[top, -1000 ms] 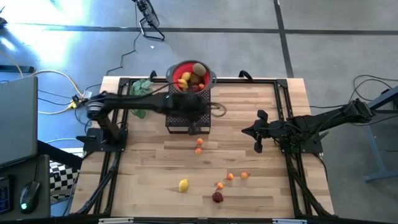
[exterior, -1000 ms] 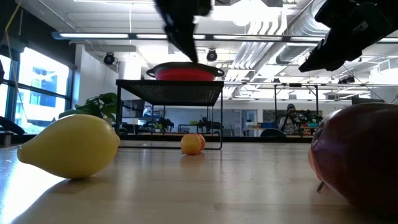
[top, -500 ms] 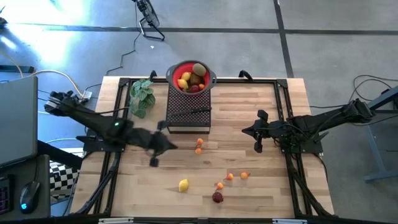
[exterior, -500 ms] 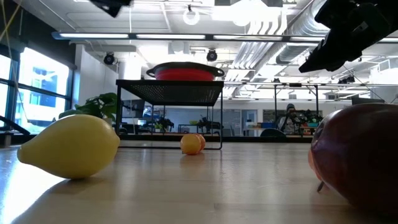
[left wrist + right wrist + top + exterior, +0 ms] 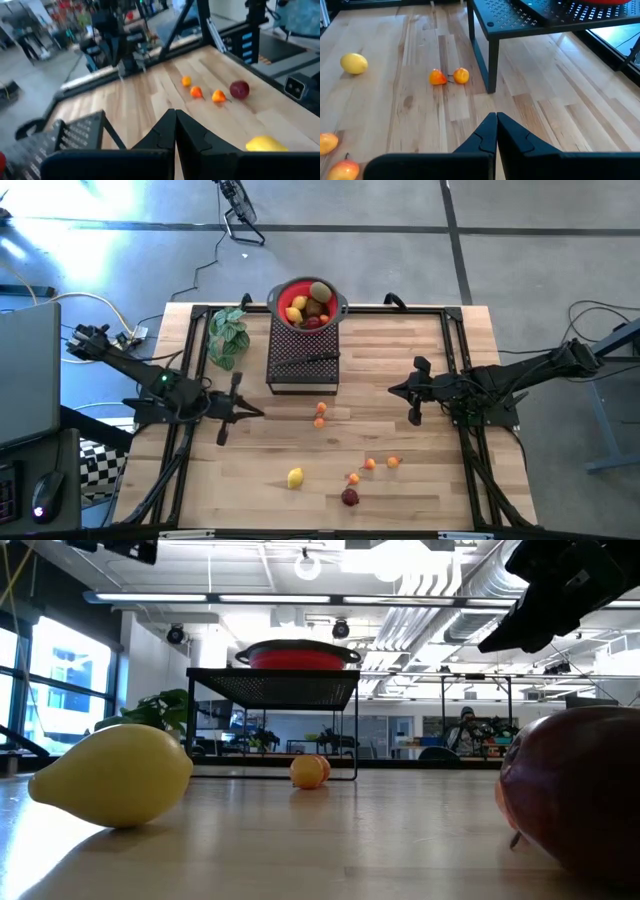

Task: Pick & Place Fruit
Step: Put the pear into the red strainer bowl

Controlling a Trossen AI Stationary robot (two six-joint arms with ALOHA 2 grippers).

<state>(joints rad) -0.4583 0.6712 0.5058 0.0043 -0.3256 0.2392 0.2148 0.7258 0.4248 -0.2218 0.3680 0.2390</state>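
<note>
Fruit sits in two lots: a pile in the red bowl [image 5: 307, 304] at the far edge of the wooden table [image 5: 400, 480], w/ a brown kiwi [image 5: 319, 290], yellow lemons [image 5: 299, 304] and dark red ones on top, and loose pieces scattered over the near half of the boards

Black mesh rack [image 5: 303, 360] stands under the bowl; from the low view the bowl's rim shows above the rack top. A black-handled knife [image 5: 313, 359] lies on the rack. Green leafy plant [image 5: 227, 335] is beside the rack, on the left arm's side

Left gripper [image 5: 224, 415] hovers over the table's left part, well apart from any fruit; its wrist view shows the two fingers pressed together w/ nothing between. Right gripper [image 5: 414, 392] waits over the right part, fingers also closed tight and empty in its wrist view

Loose fruit, big to small: yellow lemon [image 5: 295, 477] near the front edge; dark red one [image 5: 350, 497] nearer the front still; two small orange ones [image 5: 320, 414] touching, just in front of the rack; three tiny orange ones [image 5: 370, 465] in a loose row between the lemon and the right arm
</note>
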